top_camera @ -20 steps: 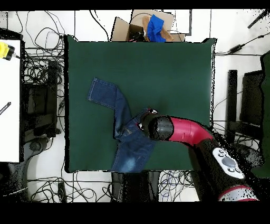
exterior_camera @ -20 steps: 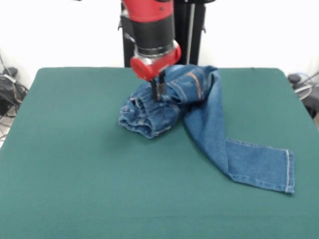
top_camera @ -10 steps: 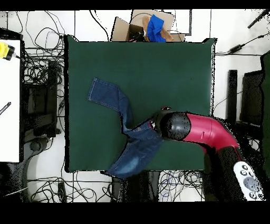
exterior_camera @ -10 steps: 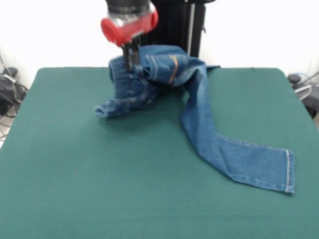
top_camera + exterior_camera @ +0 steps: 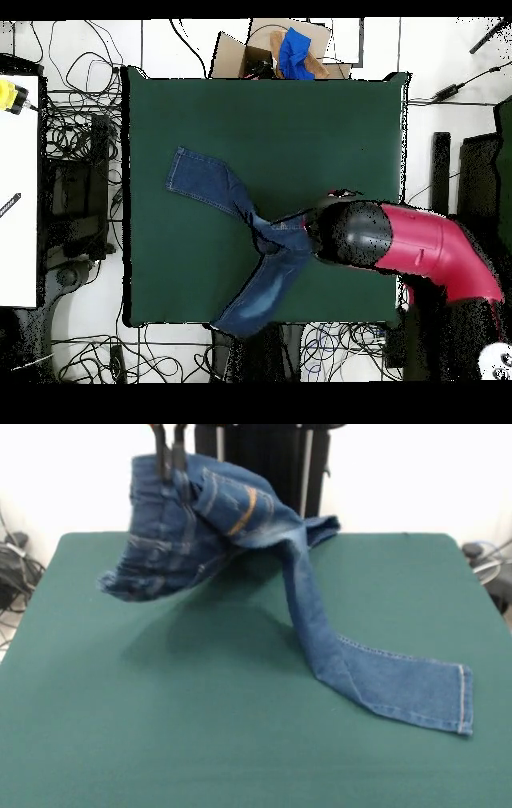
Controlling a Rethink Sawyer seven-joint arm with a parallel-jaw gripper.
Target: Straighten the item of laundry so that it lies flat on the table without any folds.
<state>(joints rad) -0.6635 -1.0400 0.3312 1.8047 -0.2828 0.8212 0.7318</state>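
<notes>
The item of laundry (image 5: 240,510), a small pair of blue jeans with orange pocket stitching, hangs lifted by its waistband above the far left part of the green table (image 5: 200,744). My gripper (image 5: 171,462) shows only as two dark fingers at the top edge, shut on the waistband. One leg trails down to the right and lies on the cloth, its hem near the front right. The bunched part dangles in the air at the left. In the overhead view the jeans (image 5: 262,288) stretch across the table (image 5: 300,130), and the red arm (image 5: 420,250) hides the gripper.
A cardboard box holding blue cloth (image 5: 285,50) sits just beyond one table edge. Cables lie on the floor round the table, and a white desk (image 5: 18,200) stands at the side.
The gripper has risen and moved left in the front view, lifting the waistband off the table. The bunched part now hangs in the air; the trailing leg stays on the cloth.
</notes>
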